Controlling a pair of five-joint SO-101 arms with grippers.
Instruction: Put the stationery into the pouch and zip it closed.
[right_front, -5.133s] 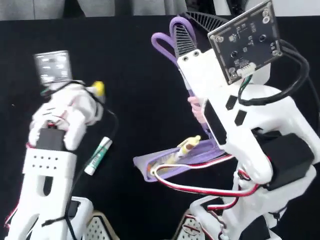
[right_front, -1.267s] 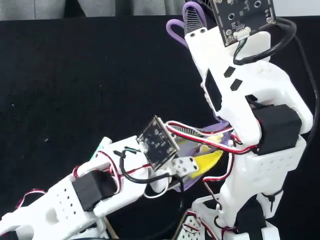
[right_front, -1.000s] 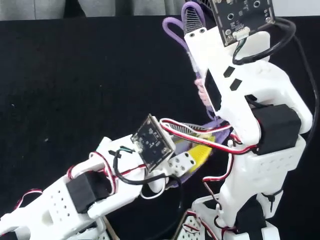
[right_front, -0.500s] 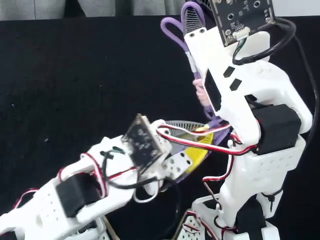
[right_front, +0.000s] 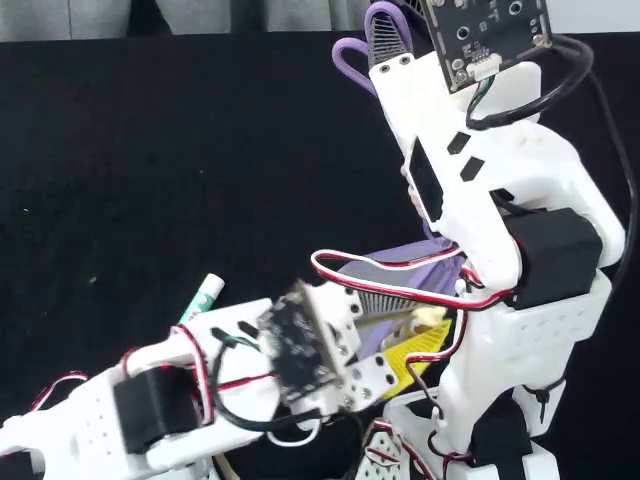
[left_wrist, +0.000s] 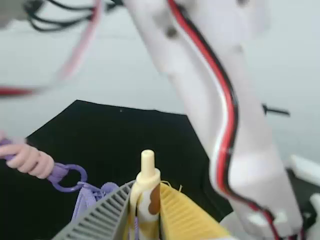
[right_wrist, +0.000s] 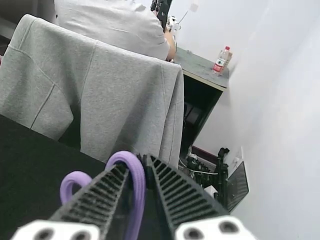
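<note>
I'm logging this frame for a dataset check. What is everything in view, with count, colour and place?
pouch: 1, purple, hanging between the arms, partly behind wires
pouch strap: 1 loop, purple, raised in the right gripper
pen: 1, cream with brown patches, between the left gripper's fingers
stick: 1, white and green, lying on the table by the left arm
charm: 1, pink, next to a purple ring
table: 1, black cover
cloth: 1, grey, draped behind the table
bottle: 1, small, on a desk in the room behind
left gripper: grey and yellow fingers, shut on the pen
right gripper: grey fingers, shut on the pouch strap
</note>
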